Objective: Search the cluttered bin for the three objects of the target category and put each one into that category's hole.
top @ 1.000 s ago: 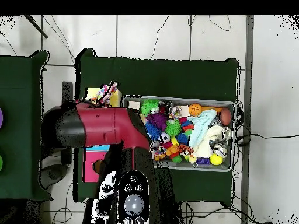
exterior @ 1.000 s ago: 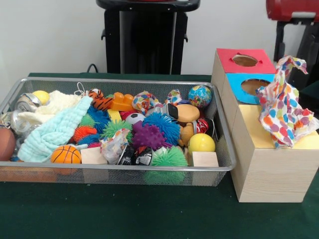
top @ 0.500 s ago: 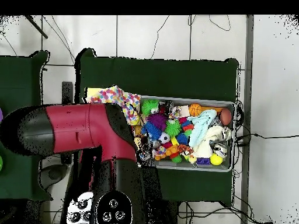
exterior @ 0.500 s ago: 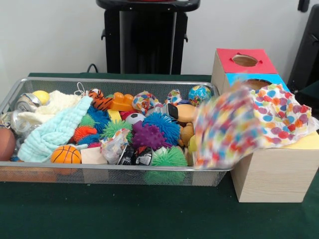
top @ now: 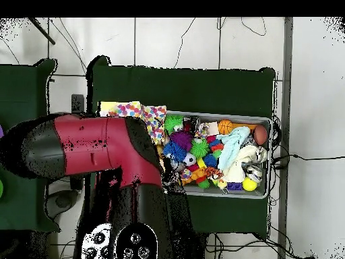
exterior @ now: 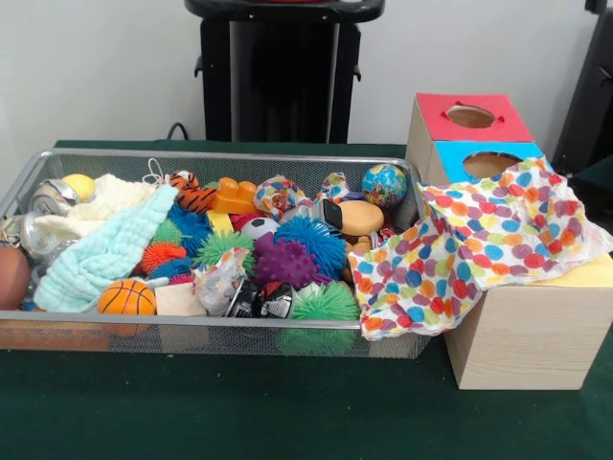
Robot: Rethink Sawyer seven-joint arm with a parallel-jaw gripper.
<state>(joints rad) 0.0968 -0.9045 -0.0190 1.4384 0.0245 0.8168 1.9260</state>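
Observation:
A polka-dot cloth [exterior: 479,249] lies spread over the yellow-topped wooden box [exterior: 527,335] and drapes onto the right end of the wire bin [exterior: 230,156]. The same cloth [top: 138,111] shows in the overhead view beside the bin [top: 222,114]. Behind it stand a blue-topped box [exterior: 488,158] and a red-topped box [exterior: 469,117], each with a round hole. The cloth hides the yellow box's hole. The red arm [top: 101,145] covers the boxes from above, and neither view shows the gripper.
The bin is crowded: a light-blue towel [exterior: 105,254], an orange basketball [exterior: 126,297], a purple spiky ball [exterior: 284,262], a green spiky ball [exterior: 326,305], a globe ball [exterior: 384,184]. Green table cloth runs along the front.
The cloth was bunched upright on the yellow box, then fell open and now lies flat across the box and the bin's right end. The arm rose a little.

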